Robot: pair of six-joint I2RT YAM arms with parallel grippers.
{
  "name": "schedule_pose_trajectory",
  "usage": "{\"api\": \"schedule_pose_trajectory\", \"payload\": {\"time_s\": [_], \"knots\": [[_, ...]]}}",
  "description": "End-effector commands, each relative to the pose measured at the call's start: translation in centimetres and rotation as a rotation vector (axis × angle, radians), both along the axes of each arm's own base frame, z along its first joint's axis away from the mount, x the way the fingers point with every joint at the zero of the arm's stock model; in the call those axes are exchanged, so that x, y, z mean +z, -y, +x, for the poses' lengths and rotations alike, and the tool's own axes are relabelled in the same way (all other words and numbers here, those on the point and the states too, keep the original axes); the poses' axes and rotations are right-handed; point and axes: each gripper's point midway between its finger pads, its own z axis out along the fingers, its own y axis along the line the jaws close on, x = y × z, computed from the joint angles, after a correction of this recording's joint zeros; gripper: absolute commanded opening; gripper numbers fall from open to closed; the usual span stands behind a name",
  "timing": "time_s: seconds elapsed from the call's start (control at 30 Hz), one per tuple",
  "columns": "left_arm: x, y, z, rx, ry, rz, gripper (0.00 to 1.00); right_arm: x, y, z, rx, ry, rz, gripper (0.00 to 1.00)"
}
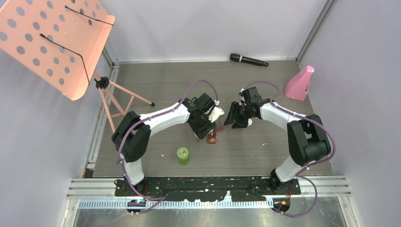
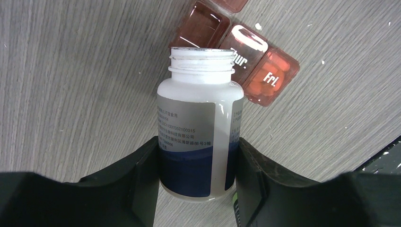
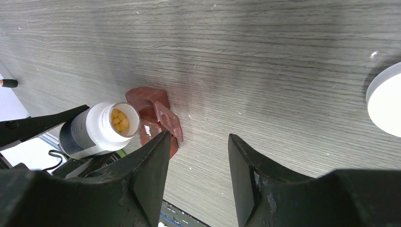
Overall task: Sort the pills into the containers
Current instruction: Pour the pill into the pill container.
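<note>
My left gripper (image 2: pixel 196 147) is shut on the lower body of an uncapped white bottle (image 2: pixel 201 118) and holds it tilted. The bottle's mouth is next to the brown pill case (image 2: pixel 246 52). The case's "Fri" cell (image 2: pixel 270 78) holds orange pills. In the right wrist view the bottle (image 3: pixel 97 130) shows yellow pills inside, beside the case (image 3: pixel 150 111), which has a lid flap up. My right gripper (image 3: pixel 198 139) is open and empty above bare table right of the case. The green-lidded bottle (image 1: pixel 183 155) stands alone near the front.
A white round disc (image 3: pixel 385 101) lies at the right edge of the right wrist view. A black microphone (image 1: pixel 248 59) lies at the back wall. A pink object (image 1: pixel 299 84) is at the back right, and a pink music stand (image 1: pixel 52 42) at the left.
</note>
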Motion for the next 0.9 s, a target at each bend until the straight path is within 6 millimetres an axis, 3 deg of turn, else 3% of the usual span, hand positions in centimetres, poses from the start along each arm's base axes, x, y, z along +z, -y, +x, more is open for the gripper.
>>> {"api": "schedule_pose_trajectory", "payload": {"time_s": [0.0, 0.87], "knots": [[1.40, 0.74, 0.48, 0.003, 0.020, -0.008, 0.00, 0.05, -0.25, 0.54, -0.009, 0.009, 0.019, 0.55], [1.30, 0.43, 0.21, -0.004, -0.011, 0.063, 0.00, 0.52, -0.64, 0.38, -0.014, 0.011, 0.057, 0.53]]}}
